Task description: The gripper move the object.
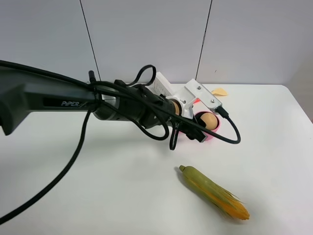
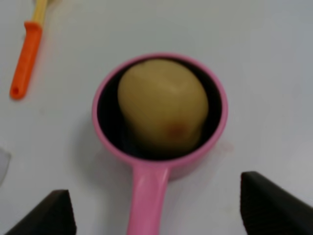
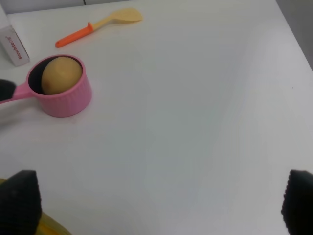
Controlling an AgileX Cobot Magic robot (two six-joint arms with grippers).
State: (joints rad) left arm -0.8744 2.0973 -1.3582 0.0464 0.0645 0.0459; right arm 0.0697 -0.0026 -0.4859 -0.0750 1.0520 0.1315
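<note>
Tan and smooth, the object [image 2: 161,110] sits inside the pink pot [image 2: 146,191], at the centre of the left wrist frame. The left gripper [image 2: 164,208] is part open and holds nothing. I think you should move it slowly, clear of the pot's rim and handle.

white table [image 1: 274,161] — pink pot [image 3: 68,105], corn cob [image 1: 215,192], orange-handled spatula [image 3: 98,25] lying on it

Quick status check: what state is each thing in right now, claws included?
object: sitting inside the pink pot, not held.
pink pot: upright.
corn cob: lying on its side.
spatula: lying flat.
left claw: part open, empty.
right claw: open, empty.
</note>
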